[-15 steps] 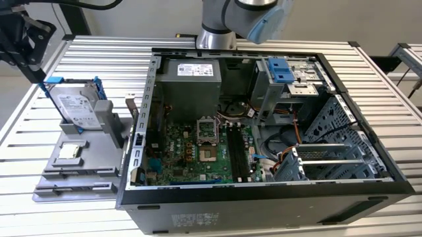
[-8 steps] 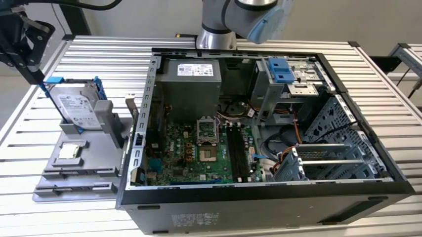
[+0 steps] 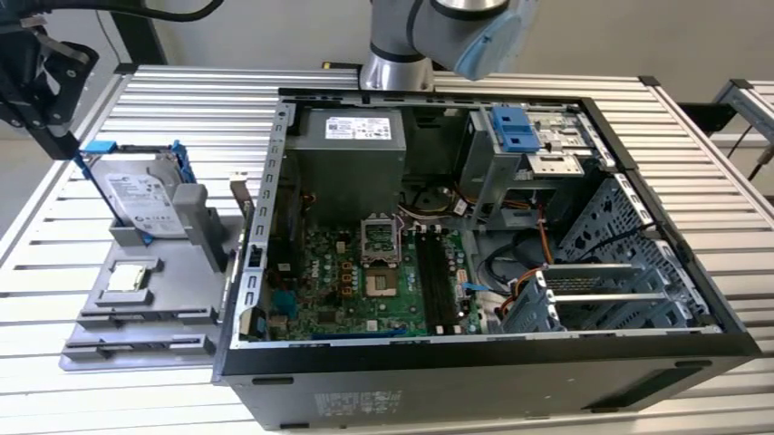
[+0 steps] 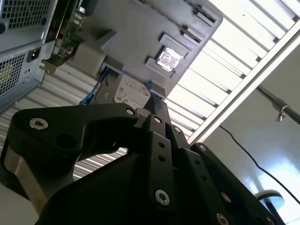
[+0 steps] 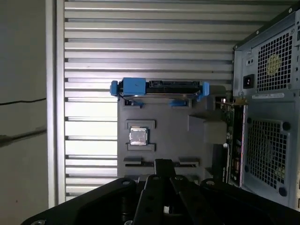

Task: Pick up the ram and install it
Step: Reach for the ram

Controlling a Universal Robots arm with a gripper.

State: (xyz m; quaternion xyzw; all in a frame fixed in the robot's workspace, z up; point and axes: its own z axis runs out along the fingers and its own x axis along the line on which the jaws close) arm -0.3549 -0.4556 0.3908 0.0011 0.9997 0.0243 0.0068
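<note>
The ram is hidden or out of view. My black gripper [image 3: 54,136] hangs high at the exterior view's left, above the far end of a grey parts holder [image 3: 181,304]. In both wrist views its fingertips [image 4: 157,107] [image 5: 163,165] sit pressed together, and I see nothing between them. The holder's two slotted ledges [image 5: 136,161] lie just beyond the fingertips. The open computer case [image 3: 484,358] lies in the middle of the table. Two long black memory slots [image 3: 433,272] run along its green motherboard.
On the holder stand a silver hard drive [image 3: 143,204] [image 5: 157,89] in a blue bracket and a small square silver chip [image 3: 130,276] [image 5: 137,136]. The slatted metal table [image 3: 97,399] spreads around. The arm's base [image 3: 400,63] rises behind the case.
</note>
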